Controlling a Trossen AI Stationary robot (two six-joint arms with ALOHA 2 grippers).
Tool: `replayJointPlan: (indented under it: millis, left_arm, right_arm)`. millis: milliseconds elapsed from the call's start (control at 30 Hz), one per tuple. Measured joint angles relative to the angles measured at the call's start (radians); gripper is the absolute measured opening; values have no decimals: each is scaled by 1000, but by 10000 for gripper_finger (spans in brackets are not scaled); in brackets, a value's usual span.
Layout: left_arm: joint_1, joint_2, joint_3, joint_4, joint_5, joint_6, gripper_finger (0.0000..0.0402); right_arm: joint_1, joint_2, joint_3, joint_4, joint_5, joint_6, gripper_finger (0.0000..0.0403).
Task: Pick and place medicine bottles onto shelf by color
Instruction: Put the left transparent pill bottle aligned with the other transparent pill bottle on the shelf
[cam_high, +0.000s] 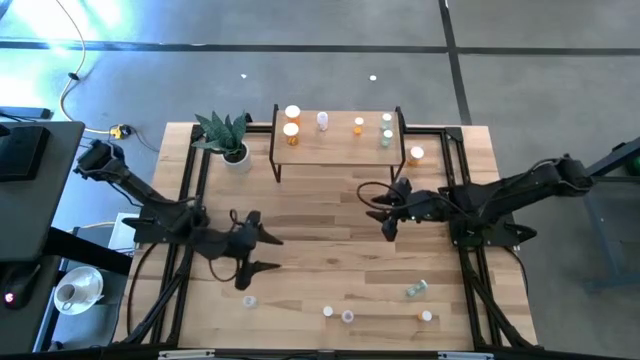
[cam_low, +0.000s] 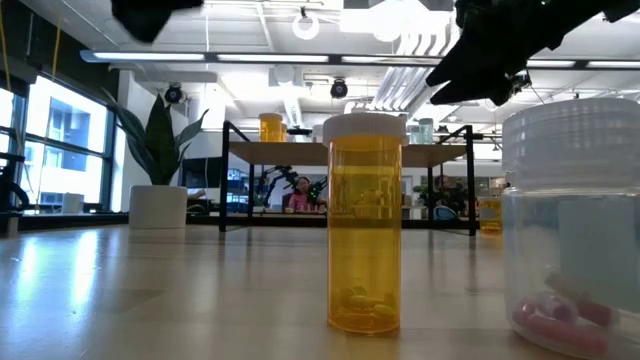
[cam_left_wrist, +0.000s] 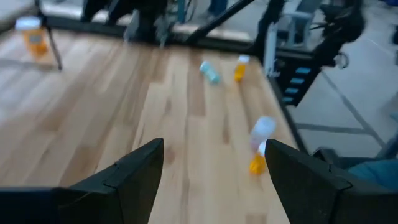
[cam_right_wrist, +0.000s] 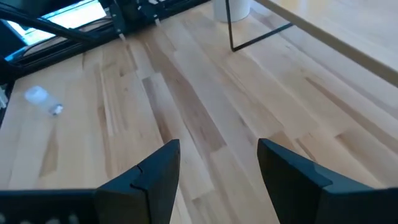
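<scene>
We see the left gripper (cam_high: 258, 245) hovering over the table's near half, fingers apart and empty. The right gripper (cam_high: 380, 207) hangs before the shelf (cam_high: 340, 146), fingers apart, empty. Several medicine bottles (cam_high: 291, 132) stand on the shelf; others sit along the table's near edge.

A potted green plant with long pointed leaves in a white pot (cam_high: 232, 140) stands at the far left corner of the large light-wood plank tabletop (cam_high: 320, 250); the low view shows it upright (cam_low: 158, 165). A black metal frame (cam_high: 190, 190) runs along the table's edges. Left of the table, a yellow cable (cam_high: 68, 90) trails over the grey floor (cam_high: 520, 60), and a round white dish (cam_high: 78, 290) lies lower down. Bright windows (cam_low: 55, 140) and white ceiling lights (cam_low: 300, 25) fill the room behind.
</scene>
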Motion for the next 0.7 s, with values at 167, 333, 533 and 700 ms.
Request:
replayJointPlan:
  millis: [167,333,533,700]
  left_arm:
    - [-59,0,128,-112,-3,134,268]
    - [-121,0,269,-421,-84,69,268]
    - [-201,0,293,-625,-106,-117,268]
    - [-262,35,257,-669,-90,-273,268]
  right_arm:
    - [24,0,0,-1,53,-4,206]
    - [43,0,0,-1,79,-7,206]
    - [46,0,0,-1,81,-33,206]
    - [46,0,0,-1,81,-33,206]
